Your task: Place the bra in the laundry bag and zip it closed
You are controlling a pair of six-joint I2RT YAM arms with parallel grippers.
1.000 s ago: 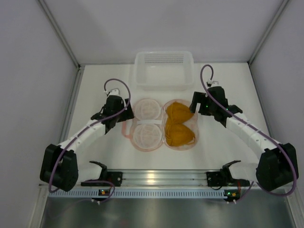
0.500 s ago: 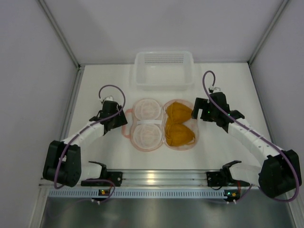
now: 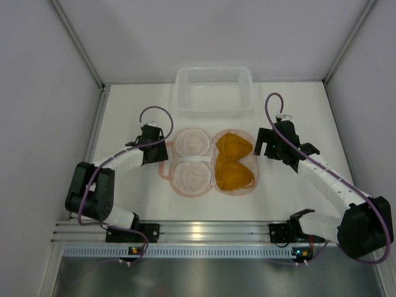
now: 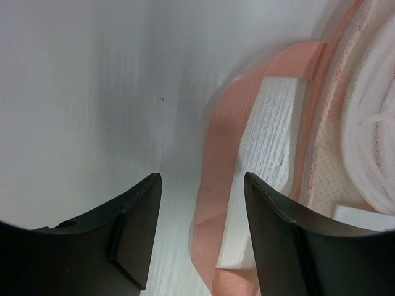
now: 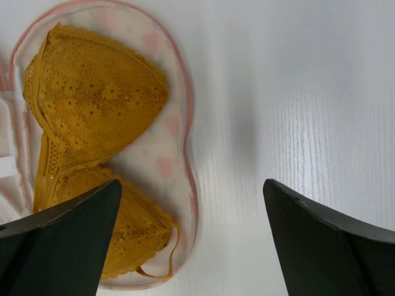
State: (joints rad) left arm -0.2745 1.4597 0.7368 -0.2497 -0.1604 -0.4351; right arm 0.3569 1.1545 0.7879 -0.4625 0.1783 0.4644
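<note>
Inside the open laundry bag (image 3: 191,176), the bra (image 3: 233,164)

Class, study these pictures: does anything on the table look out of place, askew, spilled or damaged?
Nothing stands out. The mustard bra lies tidily inside the right half of the open laundry bag, and the white basket stands upright behind it.

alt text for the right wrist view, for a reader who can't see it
A mustard-orange lace bra lies inside the open half of a pale pink speckled fabric laundry bag on a white table. The right gripper hangs above, its black jaws spread wide and empty at the bottom corners.
</note>
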